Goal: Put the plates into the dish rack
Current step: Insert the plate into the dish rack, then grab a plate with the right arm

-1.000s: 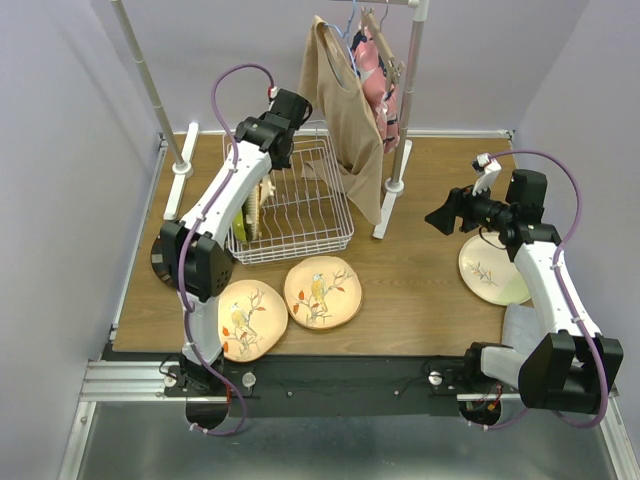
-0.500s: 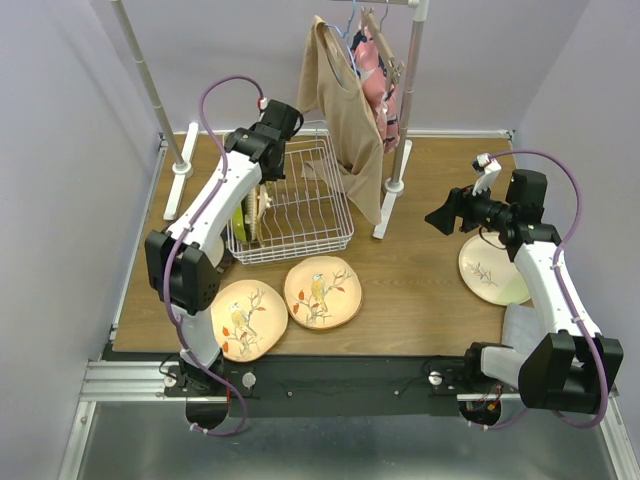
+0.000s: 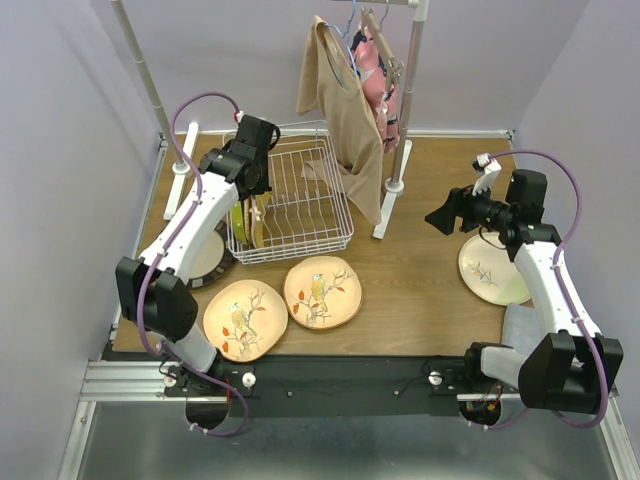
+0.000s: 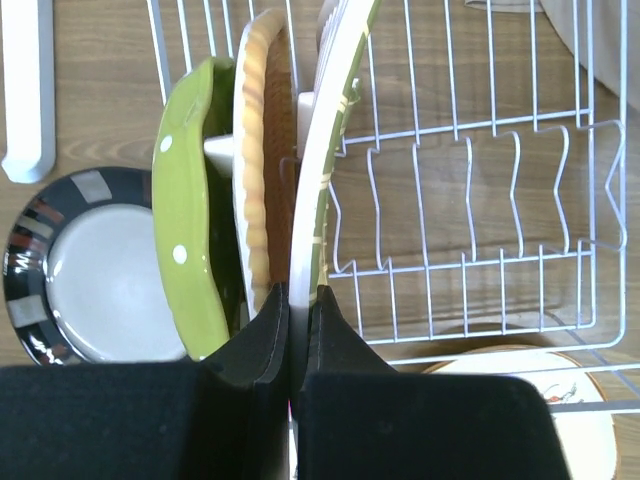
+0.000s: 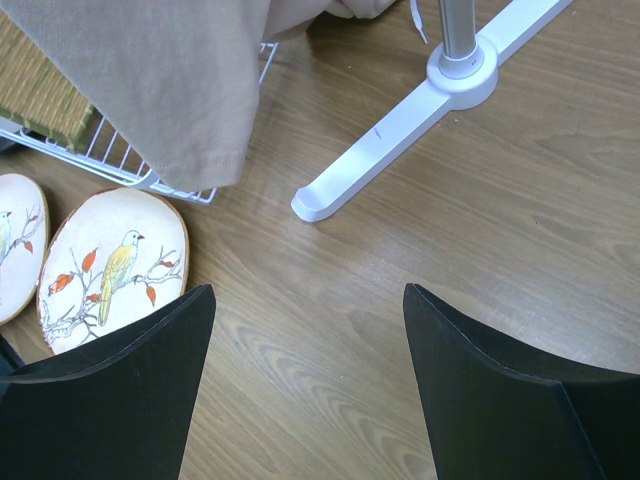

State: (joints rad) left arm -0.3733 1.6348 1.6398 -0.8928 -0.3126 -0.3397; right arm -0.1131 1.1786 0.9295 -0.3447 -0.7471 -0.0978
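Observation:
The white wire dish rack (image 3: pixel 310 215) stands at the back left of the table. Three plates stand on edge in its left end: a lime dotted one (image 4: pixel 185 200), an orange woven-look one (image 4: pixel 262 150) and a cream-green one (image 4: pixel 325 150). My left gripper (image 4: pixel 298 290) is above them, shut on the cream-green plate's rim. Two peach bird plates (image 3: pixel 245 320) (image 3: pixel 323 292) lie flat in front of the rack. A dark-rimmed plate (image 3: pixel 205 262) lies to its left. My right gripper (image 5: pixel 308 292) hangs open over bare wood, with a cream plate (image 3: pixel 492 270) under its arm.
A white clothes-rail stand with a tan top (image 3: pixel 345 110) hanging on it rises just right of the rack, and its foot (image 5: pixel 400 130) lies on the wood ahead of my right gripper. A second upright pole (image 3: pixel 150 85) stands at the back left.
My left arm has moved a little nearer along the rack, still above the standing plates. The right arm has not moved.

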